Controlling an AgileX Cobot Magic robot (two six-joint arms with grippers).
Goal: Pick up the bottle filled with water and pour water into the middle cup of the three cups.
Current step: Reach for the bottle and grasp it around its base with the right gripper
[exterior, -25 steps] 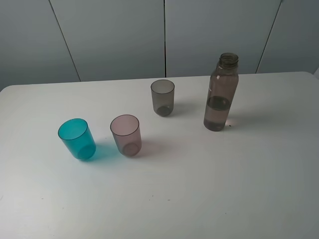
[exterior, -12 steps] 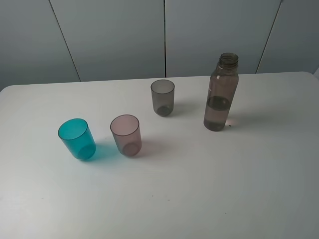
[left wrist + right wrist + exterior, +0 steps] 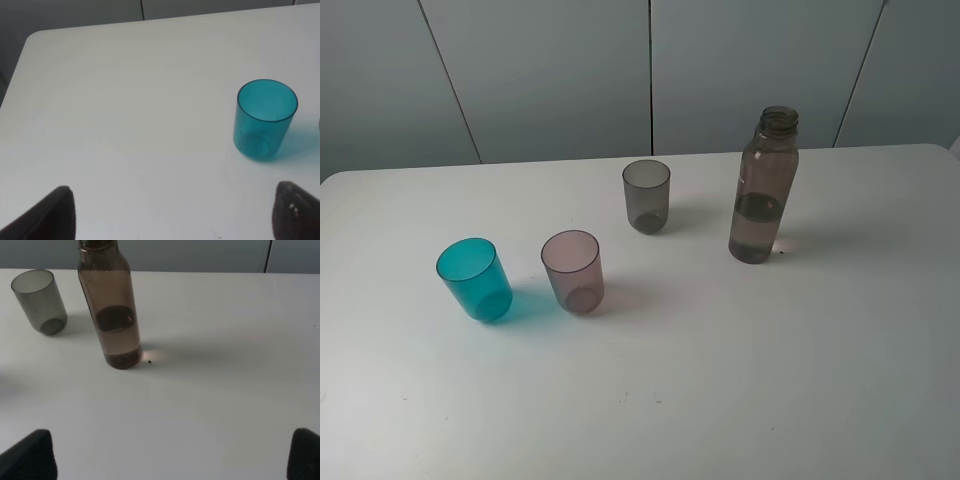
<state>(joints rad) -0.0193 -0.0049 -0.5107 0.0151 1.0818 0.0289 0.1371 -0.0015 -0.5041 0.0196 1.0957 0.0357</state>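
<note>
1. Bottle (image 3: 763,190): one, smoky brown-pink, uncapped. It stands upright on the counter (image 3: 770,380) on my right side, with water to somewhat under half its height. Neither hand touches it.
2. Right hand (image 3: 167,457): spread wide and holding nothing. It faces the bottle from well back, and the bottle sits off my centre line.
3. Step in hand, by my judgement: reach and grasp.
   - I should first line up so the bottle's body is centred in the gap.
   - I should close on the straight wall below the shoulder.
   - I should lift without tilting, since there is no cap.
4. Middle cup (image 3: 572,270): pinkish, upright, apparently empty. It is well apart from the bottle, toward my left and nearer the front edge.
5. Neighbours:
   - The teal cup (image 3: 474,278) is near the middle cup on its left.
   - The grey cup (image 3: 646,195) is farther back, between the middle cup and the bottle.
   - The carry must pass clear of the grey cup.
6. Left hand (image 3: 175,215): spread wide and holding nothing, with the teal cup ahead of it.
</note>
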